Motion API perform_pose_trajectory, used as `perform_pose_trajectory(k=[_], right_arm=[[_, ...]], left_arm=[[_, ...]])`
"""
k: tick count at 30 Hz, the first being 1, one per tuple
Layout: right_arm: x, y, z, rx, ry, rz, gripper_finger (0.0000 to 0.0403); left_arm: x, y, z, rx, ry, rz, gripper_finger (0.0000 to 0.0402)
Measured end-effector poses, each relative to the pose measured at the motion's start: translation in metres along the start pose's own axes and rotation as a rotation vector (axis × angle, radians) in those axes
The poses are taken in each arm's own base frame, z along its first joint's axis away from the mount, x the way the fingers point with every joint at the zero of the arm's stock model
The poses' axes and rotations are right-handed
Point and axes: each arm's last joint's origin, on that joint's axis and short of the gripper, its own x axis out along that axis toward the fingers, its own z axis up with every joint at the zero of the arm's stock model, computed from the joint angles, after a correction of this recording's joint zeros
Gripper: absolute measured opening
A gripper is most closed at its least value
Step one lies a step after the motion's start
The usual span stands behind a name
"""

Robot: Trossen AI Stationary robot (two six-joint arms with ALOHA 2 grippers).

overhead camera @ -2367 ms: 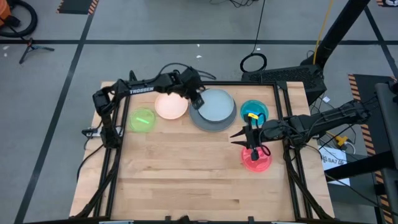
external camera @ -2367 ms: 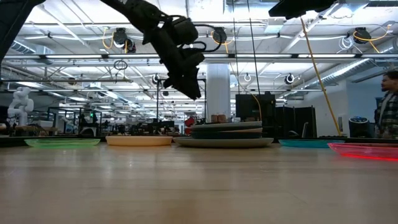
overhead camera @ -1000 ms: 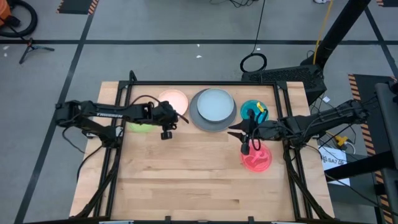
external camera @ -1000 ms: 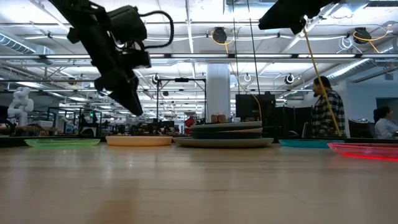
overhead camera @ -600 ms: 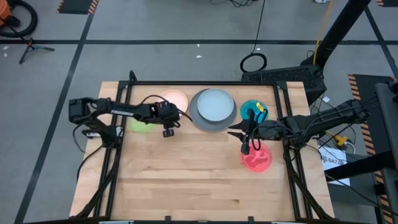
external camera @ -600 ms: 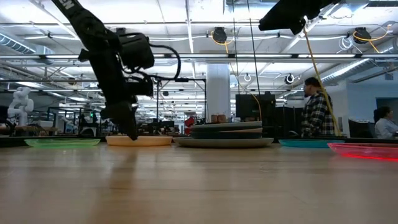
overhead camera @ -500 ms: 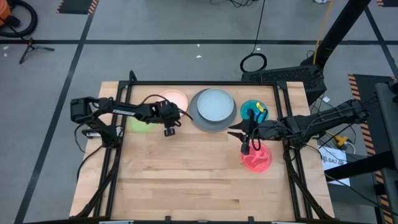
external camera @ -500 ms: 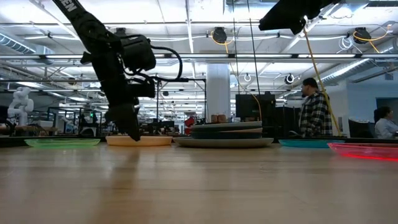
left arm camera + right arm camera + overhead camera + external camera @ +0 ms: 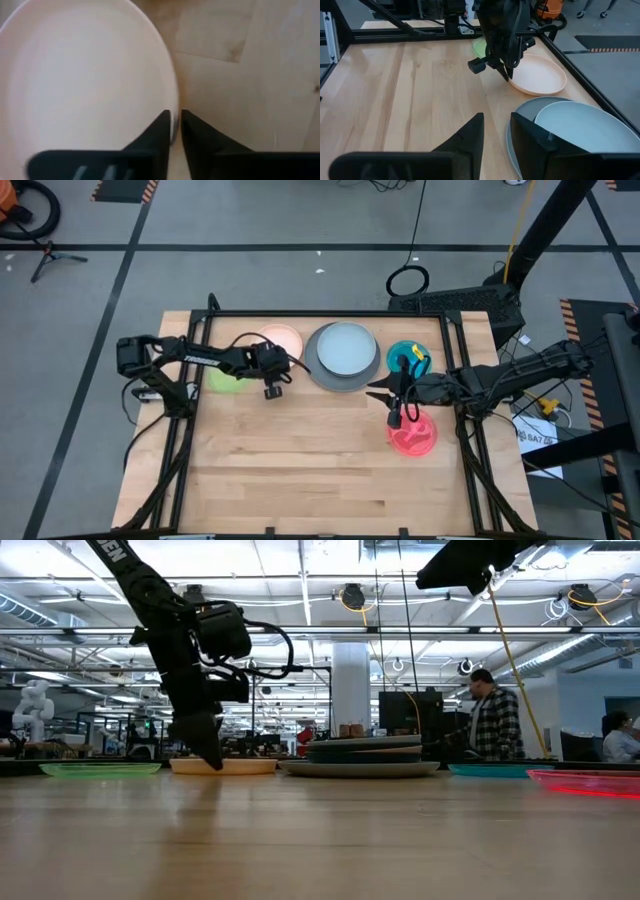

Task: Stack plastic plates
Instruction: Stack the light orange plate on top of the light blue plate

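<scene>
We see the left hand [image 9: 173, 131] down at the cream plate [image 9: 85, 75] on the far left of the bench [image 9: 300, 460], its fingers pinching the plate's rim. The right hand [image 9: 396, 418] hangs part open above bare table, left of the red plate [image 9: 415, 438].

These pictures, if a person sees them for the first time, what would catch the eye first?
Most striking is the left gripper, down at the near rim of the pink plate at the table's far left, its fingers closing around that rim. Next to it stands the stack of plates at the far middle, a pale blue one on top. The right gripper hangs open above bare table, left of the red plate on the right.
</scene>
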Motion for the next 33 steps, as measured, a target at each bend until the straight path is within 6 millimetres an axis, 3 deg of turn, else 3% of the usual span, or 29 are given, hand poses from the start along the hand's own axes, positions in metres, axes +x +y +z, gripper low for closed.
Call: perform_pose_trajectory(k=[3, 15, 24, 33], right_arm=[[0.0, 0.0, 0.0, -0.009, 0.0, 0.0, 0.0089], [0.0, 0.0, 0.0, -0.018, 0.001, 0.0, 0.0089], [0.0, 0.0, 0.0, -0.023, 0.0, 0.001, 0.0089], [0.0, 0.0, 0.0, -0.041, 0.0, 0.0, 0.0089]], left_arm=[[-0.001, -0.003, 0.0, -0.014, -0.002, -0.002, 0.0012], [-0.015, -0.02, 0.01, 0.028, -0.006, 0.109, 0.0008], [-0.045, -0.027, 0.055, 0.082, -0.152, 0.108, 0.0008], [-0.07, -0.029, 0.102, 0.059, -0.499, -0.067, 0.0008]])
